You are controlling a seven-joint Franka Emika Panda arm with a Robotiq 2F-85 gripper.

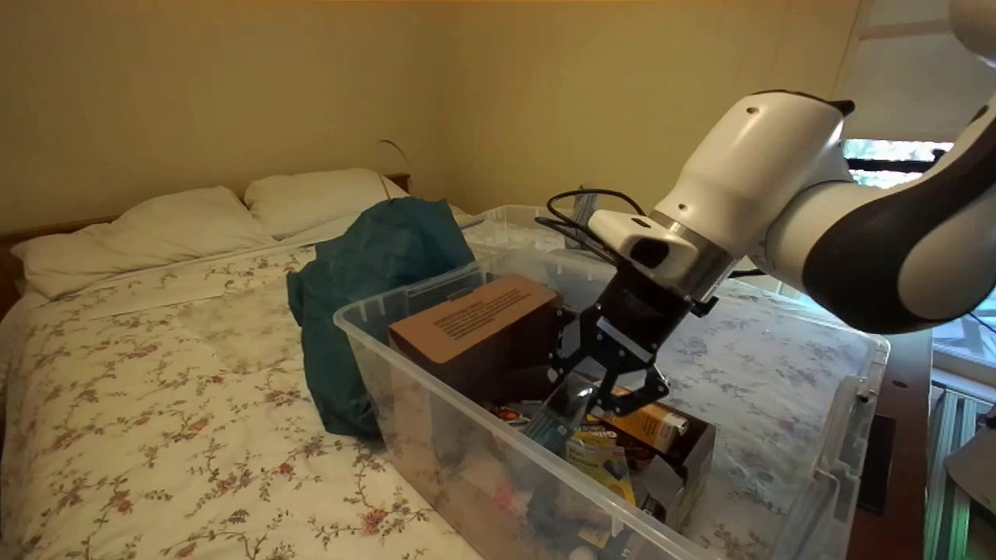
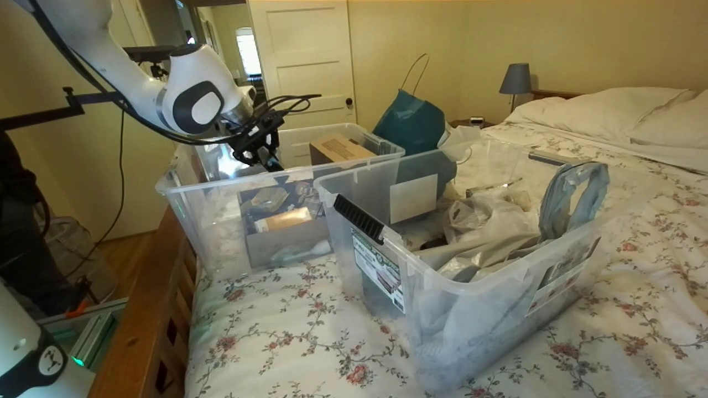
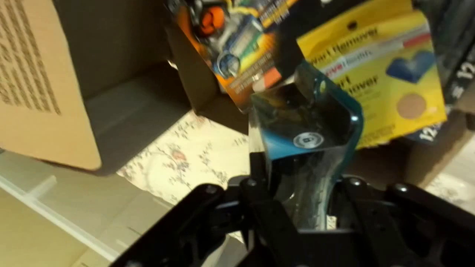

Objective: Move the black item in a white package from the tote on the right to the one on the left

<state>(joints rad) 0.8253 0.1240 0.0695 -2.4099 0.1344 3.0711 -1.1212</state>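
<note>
Between its fingers [image 3: 265, 204], the gripper [image 3: 300, 178] pinches a clear, teal-edged plastic package [image 3: 311, 128] with black-and-blue contents. The package is tilted, its lower end inside the tote [image 1: 424, 379] holding a brown carton [image 1: 475, 315] and a yellow Wart Remover pouch [image 3: 389, 83]. Plastic bags [image 2: 492, 218] lie in a second tote [image 2: 467, 288].

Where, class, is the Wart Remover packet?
In the wrist view, the Wart Remover packet is at upper right, right of the clear plastic package in the gripper. In an exterior view it sits in an open cardboard box inside a clear tote.
</note>
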